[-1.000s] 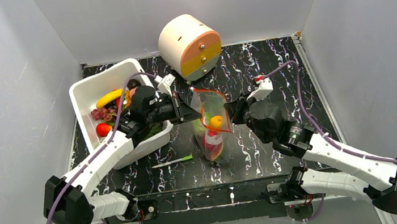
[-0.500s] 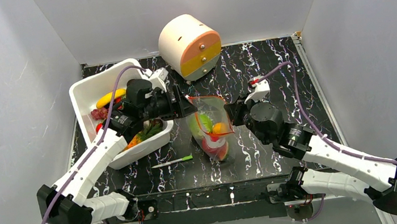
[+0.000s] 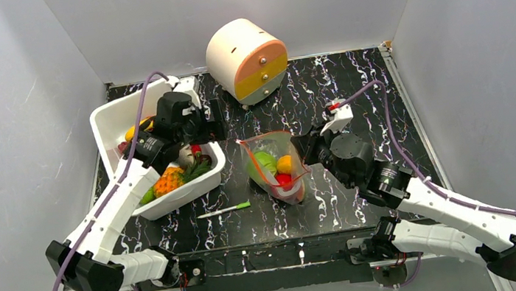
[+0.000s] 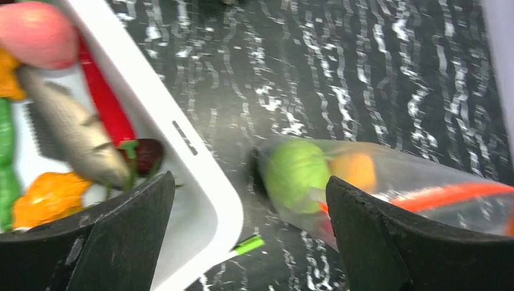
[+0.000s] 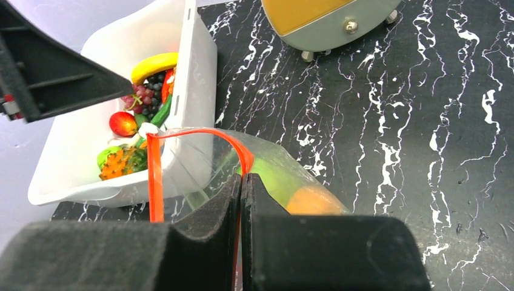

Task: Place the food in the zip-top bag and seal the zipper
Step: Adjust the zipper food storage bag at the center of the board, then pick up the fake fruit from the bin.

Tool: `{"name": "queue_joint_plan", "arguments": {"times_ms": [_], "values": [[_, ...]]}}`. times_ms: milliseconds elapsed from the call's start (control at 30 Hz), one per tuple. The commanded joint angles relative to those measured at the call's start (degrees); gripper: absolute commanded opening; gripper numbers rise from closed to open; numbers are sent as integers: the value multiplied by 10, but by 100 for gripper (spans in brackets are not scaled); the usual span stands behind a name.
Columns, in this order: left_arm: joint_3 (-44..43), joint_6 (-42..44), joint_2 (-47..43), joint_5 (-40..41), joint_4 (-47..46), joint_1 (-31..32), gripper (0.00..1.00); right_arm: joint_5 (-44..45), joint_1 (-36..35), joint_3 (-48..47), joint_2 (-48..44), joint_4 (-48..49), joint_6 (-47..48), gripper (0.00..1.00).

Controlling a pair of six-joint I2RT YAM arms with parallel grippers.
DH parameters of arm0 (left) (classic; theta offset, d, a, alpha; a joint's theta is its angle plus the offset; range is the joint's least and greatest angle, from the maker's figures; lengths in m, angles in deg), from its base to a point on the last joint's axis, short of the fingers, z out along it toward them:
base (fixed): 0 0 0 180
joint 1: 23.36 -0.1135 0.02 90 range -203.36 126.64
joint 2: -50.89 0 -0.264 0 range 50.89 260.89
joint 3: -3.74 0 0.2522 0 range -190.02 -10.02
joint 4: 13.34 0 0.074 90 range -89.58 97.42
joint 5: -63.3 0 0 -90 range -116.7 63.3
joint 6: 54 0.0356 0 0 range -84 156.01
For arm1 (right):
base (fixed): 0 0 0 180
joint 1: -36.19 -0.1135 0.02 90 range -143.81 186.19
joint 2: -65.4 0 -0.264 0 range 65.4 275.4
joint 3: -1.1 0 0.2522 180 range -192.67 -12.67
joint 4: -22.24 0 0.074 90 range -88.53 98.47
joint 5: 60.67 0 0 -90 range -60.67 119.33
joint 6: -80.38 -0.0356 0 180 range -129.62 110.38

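White bin (image 3: 107,123) left, holding loose food (image 3: 169,180); left gripper (image 4: 250,179) spread wide, empty, over its right rim; green-tipped stick (image 3: 224,210) near; zip-top bag (image 3: 259,145) centre, part-filled; right gripper (image 5: 241,179) pinching its zipper (image 5: 151,176); round cabinet (image 3: 248,59) far behind

Bright, even light throughout; the left wrist view is motion-blurred.

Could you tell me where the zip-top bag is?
Top view: the zip-top bag lies mid-table, right of the white bin, zipper pinched by the right gripper.
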Motion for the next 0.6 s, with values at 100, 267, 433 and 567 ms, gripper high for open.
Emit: {"name": "queue_joint_plan", "arguments": {"times_ms": [100, 267, 433, 567], "values": [[-20, 79, 9, 96, 35, -80, 91, -15, -2, 10, -21, 45, -10, 0], [-32, 64, 20, 77, 41, -145, 85, -26, -2, -1, -6, 32, -3, 0], [-4, 41, 25, 95, 11, -208, 76, -35, -2, -12, 5, 35, 5, 0], [27, 34, 39, 77, -28, -268, 73, -38, -2, -15, 5, 41, 3, 0]]}}
